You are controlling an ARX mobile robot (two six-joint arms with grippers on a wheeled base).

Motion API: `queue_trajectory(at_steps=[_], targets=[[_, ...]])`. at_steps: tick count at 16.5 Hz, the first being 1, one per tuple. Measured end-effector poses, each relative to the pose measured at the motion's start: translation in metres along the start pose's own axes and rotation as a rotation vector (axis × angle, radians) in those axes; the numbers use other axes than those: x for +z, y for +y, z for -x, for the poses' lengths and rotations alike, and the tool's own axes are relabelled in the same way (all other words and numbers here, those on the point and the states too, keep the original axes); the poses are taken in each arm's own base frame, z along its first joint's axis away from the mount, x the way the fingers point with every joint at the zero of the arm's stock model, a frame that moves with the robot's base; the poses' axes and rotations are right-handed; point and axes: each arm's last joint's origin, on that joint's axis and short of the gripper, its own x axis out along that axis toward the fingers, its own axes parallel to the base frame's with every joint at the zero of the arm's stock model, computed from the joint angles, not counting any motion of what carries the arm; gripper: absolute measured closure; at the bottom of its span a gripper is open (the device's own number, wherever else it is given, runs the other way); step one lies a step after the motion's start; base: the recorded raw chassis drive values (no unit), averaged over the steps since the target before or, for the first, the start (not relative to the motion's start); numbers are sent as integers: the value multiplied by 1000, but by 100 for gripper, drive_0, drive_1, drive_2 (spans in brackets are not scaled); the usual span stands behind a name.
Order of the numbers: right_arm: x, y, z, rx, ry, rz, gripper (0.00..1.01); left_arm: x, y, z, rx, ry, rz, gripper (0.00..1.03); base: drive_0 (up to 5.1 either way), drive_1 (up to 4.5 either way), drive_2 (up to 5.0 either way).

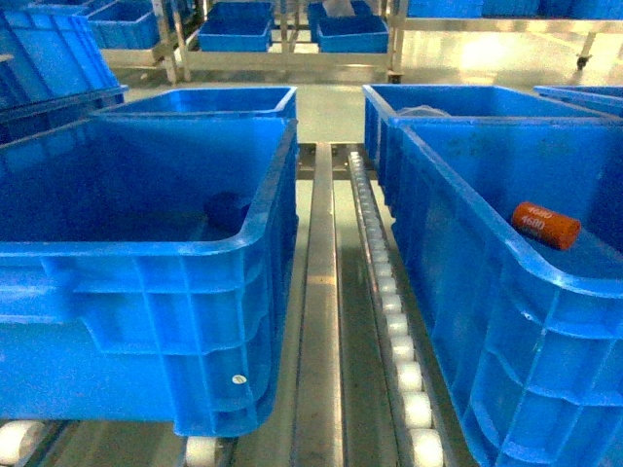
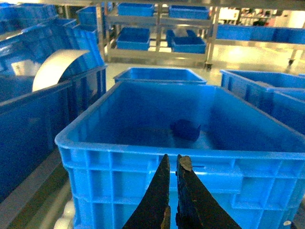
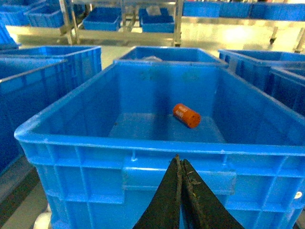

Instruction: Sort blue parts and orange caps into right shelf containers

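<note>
Head view: high, slanting down between two blue crates, left crate (image 1: 146, 243) and right crate (image 1: 506, 292). Left wrist view: low, close behind the left crate's rim (image 2: 181, 152), facing forward. Right wrist view: likewise at the right crate (image 3: 162, 148). Shared: both crates, far shelving.

My head view cuts off the right crate (image 1: 506, 292) at the right and near edges, and the left crate (image 1: 146, 292) at the left edge. A dark blue part (image 2: 186, 130) on its floor is too blurred to identify.
</note>
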Motion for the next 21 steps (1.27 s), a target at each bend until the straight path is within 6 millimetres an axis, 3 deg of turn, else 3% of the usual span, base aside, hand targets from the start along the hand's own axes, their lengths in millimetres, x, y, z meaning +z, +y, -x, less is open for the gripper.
queue_trajectory(at_steps=[11, 13, 18, 19, 21], targets=[[3, 0, 2, -3, -35, -2, 99, -2, 0, 0, -4, 8, -3, 101, 0, 0, 0], [3, 0, 2, -3, -35, -2, 75, -2, 0, 0, -3, 8, -2, 81, 0, 0, 0], [3, 0, 2, -3, -35, -2, 7, -2, 0, 0, -4, 8, -3, 15, 0, 0, 0], [3, 0, 2, -3, -35, -3, 1, -2, 0, 0, -4, 8, -3, 3, 0, 0, 0], [3, 0, 2, -3, -35, -2, 3, -2, 0, 0, -4, 8, -3, 5, 0, 0, 0]])
